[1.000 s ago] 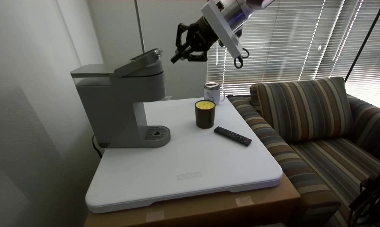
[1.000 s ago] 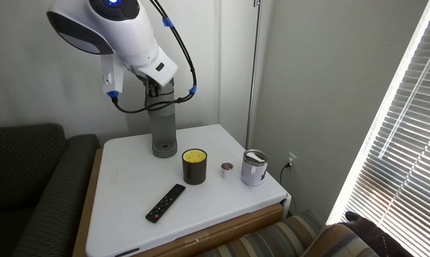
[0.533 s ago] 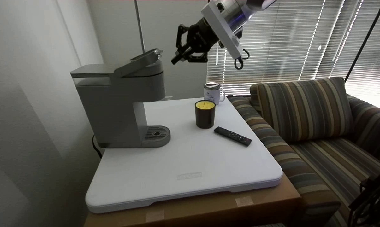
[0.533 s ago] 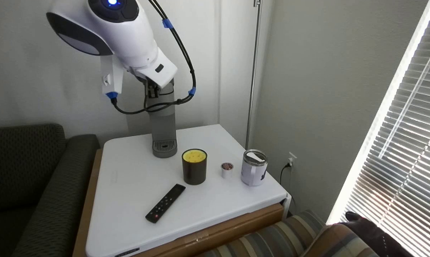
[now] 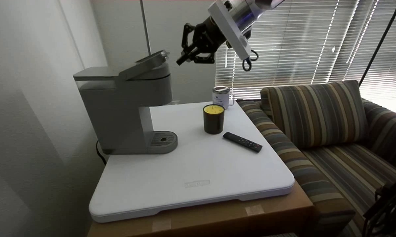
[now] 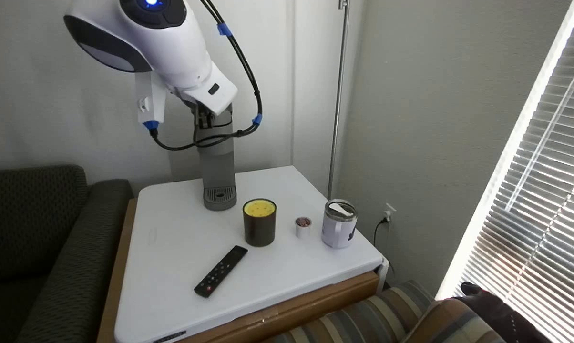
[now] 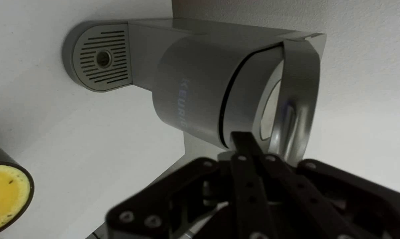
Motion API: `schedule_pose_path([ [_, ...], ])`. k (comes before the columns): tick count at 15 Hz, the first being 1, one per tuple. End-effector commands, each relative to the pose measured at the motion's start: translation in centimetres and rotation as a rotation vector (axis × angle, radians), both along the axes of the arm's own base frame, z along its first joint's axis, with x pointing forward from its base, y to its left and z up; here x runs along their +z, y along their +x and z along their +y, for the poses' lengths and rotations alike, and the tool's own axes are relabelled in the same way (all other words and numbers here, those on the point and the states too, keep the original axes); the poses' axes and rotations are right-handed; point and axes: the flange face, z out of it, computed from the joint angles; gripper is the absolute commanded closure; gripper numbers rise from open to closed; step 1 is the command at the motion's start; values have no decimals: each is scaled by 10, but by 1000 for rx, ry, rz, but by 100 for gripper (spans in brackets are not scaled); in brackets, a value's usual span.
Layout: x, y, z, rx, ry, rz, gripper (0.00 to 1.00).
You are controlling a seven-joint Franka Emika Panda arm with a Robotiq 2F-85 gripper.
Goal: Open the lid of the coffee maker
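The boxy grey coffee maker [image 5: 125, 108] stands upright at the left of the table in an exterior view. It also shows in an exterior view [image 6: 219, 169], partly behind the arm, and in the wrist view [image 7: 193, 76]. Its grey lid [image 5: 144, 66] slants, front edge raised, with a wedge gap above the head. In the wrist view the lid's shiny rounded front edge [image 7: 301, 83] stands off the head. My gripper [image 5: 180, 61] is shut and empty, in front of the lid at about its front edge's height, apart from it. In the wrist view the fingertips [image 7: 242, 136] overlap the head's corner.
A dark jar with a yellow top [image 6: 260, 228], a black remote [image 6: 221, 270], a small pod [image 6: 303, 228] and a mug [image 6: 338, 228] stand or lie on the white table [image 5: 198, 168]. A wall is beside the coffee maker; a striped couch [image 5: 313, 115] borders the table.
My gripper dips very slightly, then rises a little and shifts slightly toward the coffee maker. The lid and the things on the table have not moved.
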Motion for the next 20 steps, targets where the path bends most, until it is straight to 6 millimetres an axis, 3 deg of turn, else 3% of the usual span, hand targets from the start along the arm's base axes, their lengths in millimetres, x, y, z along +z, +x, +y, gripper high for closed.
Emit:
schedule_pose_path([
  [1, -3, 9, 1, -1, 3, -17, 100],
  [11, -12, 26, 8, 12, 8, -18, 100],
  [20, 2, 35, 13, 13, 32, -58, 100],
])
